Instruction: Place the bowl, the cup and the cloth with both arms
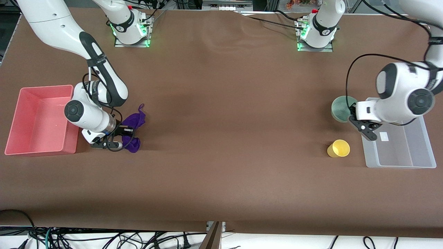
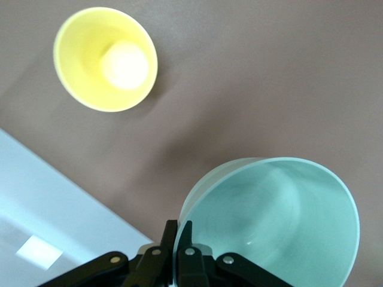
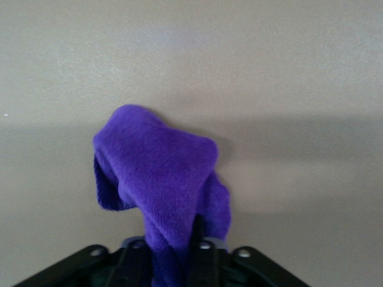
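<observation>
Pinching the bowl (image 1: pixel 342 109) rim, the left gripper (image 1: pixel 353 117) sits beside the clear bin (image 1: pixel 401 162); the right gripper (image 1: pixel 125 133), beside the pink bin (image 1: pixel 38 148), clamps the cloth (image 1: pixel 134 121).

Plain pale mint-green bowl (image 1: pixel 342 108). Plain bright-yellow cup (image 1: pixel 338 148) near it. Deep-purple cloth (image 1: pixel 134 127) beside a salmon-pink bin (image 1: pixel 38 121). Translucent grey-white tray (image 1: pixel 401 145) by the cup. Matte brown counter (image 1: pixel 221 138). White arms, black grippers.
</observation>
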Tool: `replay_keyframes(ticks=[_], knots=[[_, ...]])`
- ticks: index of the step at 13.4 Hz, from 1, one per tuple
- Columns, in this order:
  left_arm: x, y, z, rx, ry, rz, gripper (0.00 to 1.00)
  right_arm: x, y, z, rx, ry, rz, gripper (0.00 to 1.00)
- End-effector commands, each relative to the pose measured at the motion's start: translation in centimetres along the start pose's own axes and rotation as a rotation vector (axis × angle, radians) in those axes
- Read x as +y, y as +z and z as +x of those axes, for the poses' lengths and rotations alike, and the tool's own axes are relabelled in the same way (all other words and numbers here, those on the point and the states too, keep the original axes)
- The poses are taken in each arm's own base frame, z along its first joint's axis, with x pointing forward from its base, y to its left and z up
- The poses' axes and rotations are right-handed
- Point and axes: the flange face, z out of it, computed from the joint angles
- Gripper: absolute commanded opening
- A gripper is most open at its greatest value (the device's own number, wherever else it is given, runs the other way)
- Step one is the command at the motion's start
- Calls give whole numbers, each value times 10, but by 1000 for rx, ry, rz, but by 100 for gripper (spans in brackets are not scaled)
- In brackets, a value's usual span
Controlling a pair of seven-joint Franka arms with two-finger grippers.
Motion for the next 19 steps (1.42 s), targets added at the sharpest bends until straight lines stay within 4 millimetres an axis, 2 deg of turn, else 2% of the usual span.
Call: replay_keyframes(ticks=[1,2,3,5,6,7,9,10,11,13,14,16,17,18,19], knots=[[-32,-21,-26,-5,37,-11,0,0,-51,10,-41,-5,-18,0],[-46,-20,-42,1,31,-14,0,5,-80,15,-77,-5,-27,0],[-63,-16,-57,8,19,-18,0,17,-112,18,-127,-8,-49,0],[-103,-12,-87,4,12,-1,0,58,-173,20,-207,-96,-89,0],[-122,-6,-97,11,17,-1,0,85,-195,18,-241,-139,-102,0],[-141,-1,-105,21,12,-1,0,117,-209,13,-280,-166,-115,0],[-176,26,-122,40,-13,-11,0,190,-233,-5,-325,-237,-149,0],[-190,48,-124,54,-18,-4,0,228,-234,-15,-343,-263,-146,0],[-198,65,-121,77,-11,23,0,256,-227,-21,-361,-266,-142,0],[-209,94,-123,95,0,35,0,298,-187,-28,-411,-243,-133,0],[-214,103,-128,105,-12,44,7,317,-170,-33,-413,-261,-131,0],[-217,110,-127,116,-15,56,83,343,-132,-38,-412,-284,-126,0],[-217,107,-128,115,-13,59,100,346,-112,-39,-415,-281,-125,0],[-217,102,-128,114,-8,62,100,346,-96,-37,-404,-268,-113,0],[-214,85,-125,117,-4,74,100,347,-81,-34,-389,-262,-104,0]])
